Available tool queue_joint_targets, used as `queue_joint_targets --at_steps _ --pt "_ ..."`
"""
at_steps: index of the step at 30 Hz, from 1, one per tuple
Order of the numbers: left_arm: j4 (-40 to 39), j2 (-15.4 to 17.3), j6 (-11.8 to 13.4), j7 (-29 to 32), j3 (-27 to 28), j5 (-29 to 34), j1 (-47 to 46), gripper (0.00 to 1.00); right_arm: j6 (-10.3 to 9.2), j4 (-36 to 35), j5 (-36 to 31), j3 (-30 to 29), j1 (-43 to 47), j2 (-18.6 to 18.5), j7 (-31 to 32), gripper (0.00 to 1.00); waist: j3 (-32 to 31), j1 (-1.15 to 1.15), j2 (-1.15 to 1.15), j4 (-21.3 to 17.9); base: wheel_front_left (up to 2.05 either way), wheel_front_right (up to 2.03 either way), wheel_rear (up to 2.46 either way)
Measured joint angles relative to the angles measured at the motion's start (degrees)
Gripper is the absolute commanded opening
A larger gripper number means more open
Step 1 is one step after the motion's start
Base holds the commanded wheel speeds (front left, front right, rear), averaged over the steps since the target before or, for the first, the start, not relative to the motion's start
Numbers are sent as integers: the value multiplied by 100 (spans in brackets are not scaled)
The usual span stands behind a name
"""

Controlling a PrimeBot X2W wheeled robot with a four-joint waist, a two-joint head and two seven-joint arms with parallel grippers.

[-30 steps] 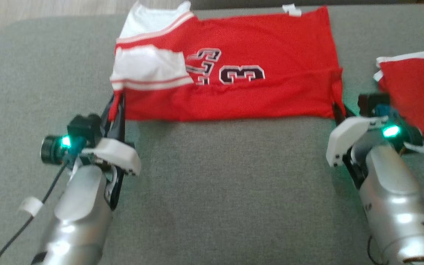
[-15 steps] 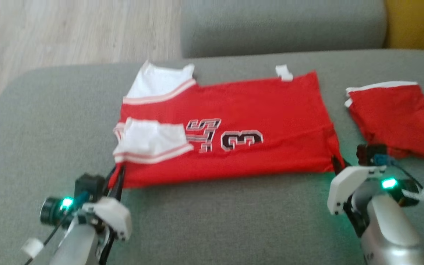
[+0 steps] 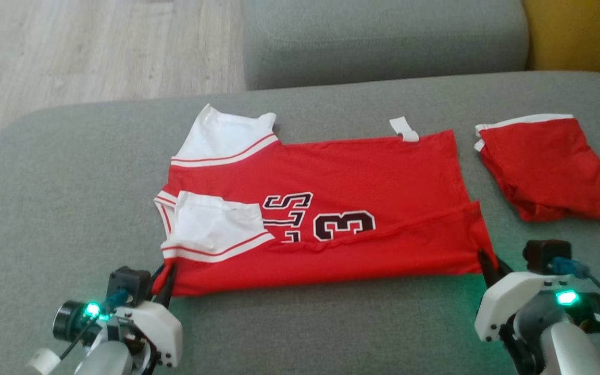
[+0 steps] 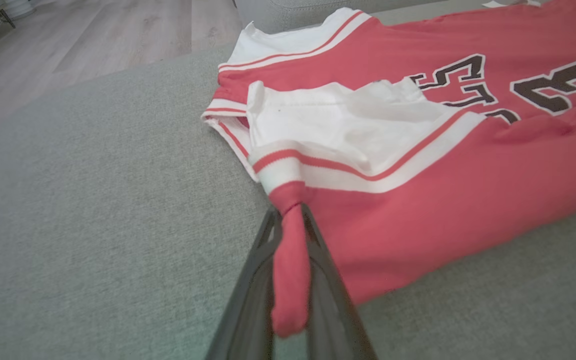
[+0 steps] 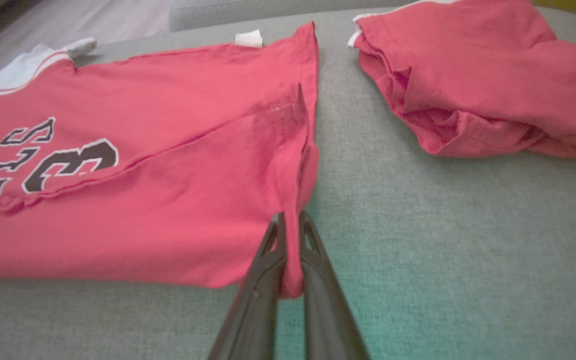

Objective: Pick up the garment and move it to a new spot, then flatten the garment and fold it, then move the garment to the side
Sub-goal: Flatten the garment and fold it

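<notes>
Black "3" and half-hidden letters ending "S" on the red jersey [image 3: 357, 172]

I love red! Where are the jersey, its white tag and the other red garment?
jersey [image 3: 362, 177]: head view, red middle.
white tag [image 3: 404, 130]: head view, its middle.
other red garment [image 3: 545, 166]: head view, its middle.

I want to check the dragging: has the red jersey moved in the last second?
Yes. The red jersey slid toward the robot: its far edge was well beyond the folded red shorts' far edge, now level with it.
</notes>
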Motion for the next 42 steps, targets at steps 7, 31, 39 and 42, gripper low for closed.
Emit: queue_joint_targets --at_steps 7,31,39,42 --pt "-246 -5 151 -113 4 -56 2 69 0 -98 307 -121 -10 4 -649 100 209 1 0 -10 0 0 0" --pt "-2063 -412 216 -1335 810 18 -208 100 0 -452 840 727 -372 -1 -3010 100 706 1 0 -334 0 0 0" --pt "-1278 288 -196 -588 430 153 -1902 100 0 -800 989 1024 -736 -4 -3011 100 1237 2 0 -637 0 0 0" --pt "-837 588 -232 -49 159 57 -2626 100 0 -881 1066 1129 -847 -7 -3011 100 1466 2 0 -767 0 0 0"
